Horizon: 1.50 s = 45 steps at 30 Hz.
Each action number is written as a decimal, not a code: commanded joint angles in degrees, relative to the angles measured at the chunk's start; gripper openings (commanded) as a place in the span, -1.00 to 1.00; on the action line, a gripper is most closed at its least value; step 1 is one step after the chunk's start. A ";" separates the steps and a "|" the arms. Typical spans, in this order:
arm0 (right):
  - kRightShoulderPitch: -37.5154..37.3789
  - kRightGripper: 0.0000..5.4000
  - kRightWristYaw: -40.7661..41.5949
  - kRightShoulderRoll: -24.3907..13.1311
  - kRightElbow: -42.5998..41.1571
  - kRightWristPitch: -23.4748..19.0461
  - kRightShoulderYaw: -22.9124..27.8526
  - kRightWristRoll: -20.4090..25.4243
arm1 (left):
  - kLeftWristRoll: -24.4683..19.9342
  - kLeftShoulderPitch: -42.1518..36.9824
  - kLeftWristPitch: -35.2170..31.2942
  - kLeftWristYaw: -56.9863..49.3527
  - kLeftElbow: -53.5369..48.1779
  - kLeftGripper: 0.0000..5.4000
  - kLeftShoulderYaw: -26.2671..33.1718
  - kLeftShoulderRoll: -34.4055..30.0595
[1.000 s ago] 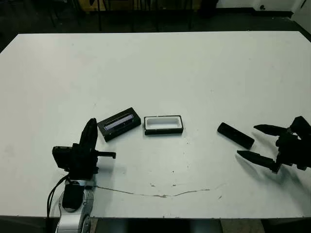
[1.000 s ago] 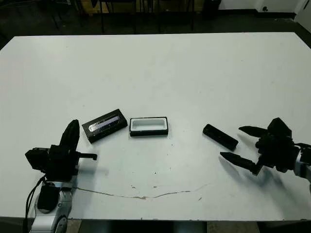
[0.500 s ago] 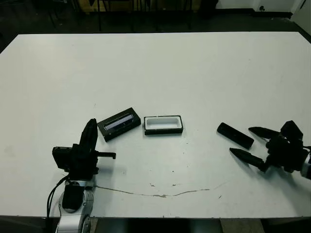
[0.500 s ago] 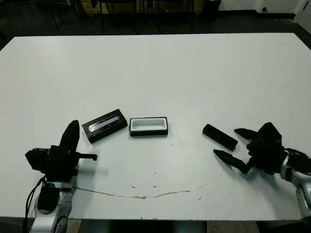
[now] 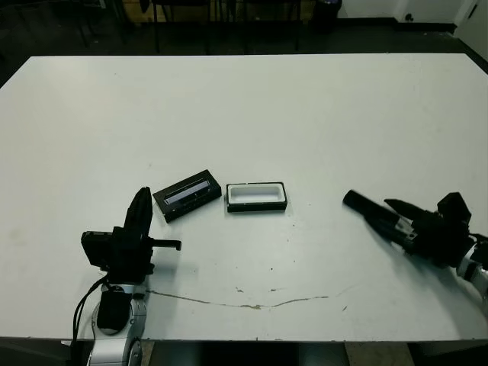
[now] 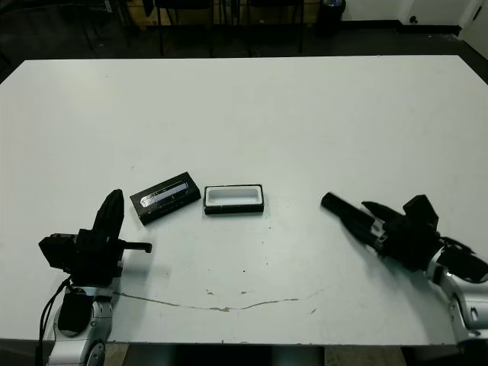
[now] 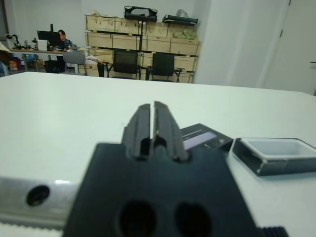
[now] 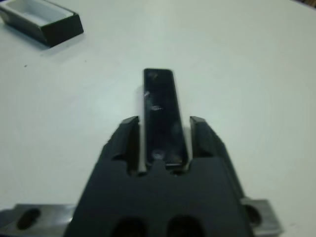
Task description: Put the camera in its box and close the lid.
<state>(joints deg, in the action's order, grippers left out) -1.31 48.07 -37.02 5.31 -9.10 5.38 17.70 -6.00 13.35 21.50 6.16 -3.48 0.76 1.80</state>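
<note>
The camera (image 5: 364,208), a small black bar, lies flat on the white table at the right. My right gripper (image 5: 383,216) straddles its near end. In the right wrist view the camera (image 8: 160,106) sits between the two fingers with a thin gap on each side, so the gripper is open. The box (image 5: 256,207), a black tray lined in white, stands at the table's middle. The lid (image 5: 187,194), with its pale strip up, lies just left of the box. My left gripper (image 5: 143,196) is shut and empty, nearer me than the lid.
A thin brownish scratch (image 5: 252,306) runs across the table near its front edge. Beyond the far edge, the left wrist view shows chairs (image 7: 126,61), stacked crates and a seated person (image 7: 62,38).
My right gripper has moved left toward the camera and now has its fingers on either side of it, closer together than before. The camera, box, lid and left arm have stayed put.
</note>
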 commanded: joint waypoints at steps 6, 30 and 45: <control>-6.14 -0.75 -3.03 -6.55 -23.26 -25.37 2.29 5.01 | 0.12 0.48 -1.18 -0.17 -0.08 -1.00 0.26 -0.50; 8.37 -0.76 2.31 -2.38 -11.26 -12.29 3.47 8.35 | 0.22 -0.09 -0.38 0.44 0.66 -1.00 0.12 -0.81; 40.26 -0.76 16.12 4.19 5.47 -7.58 -16.18 -0.77 | 0.36 0.21 0.09 -0.10 0.78 -1.00 0.00 -0.24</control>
<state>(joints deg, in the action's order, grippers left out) 37.38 62.54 -33.73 8.09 -17.92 -9.18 18.21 -5.77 13.28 21.56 6.07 -3.75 0.47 2.01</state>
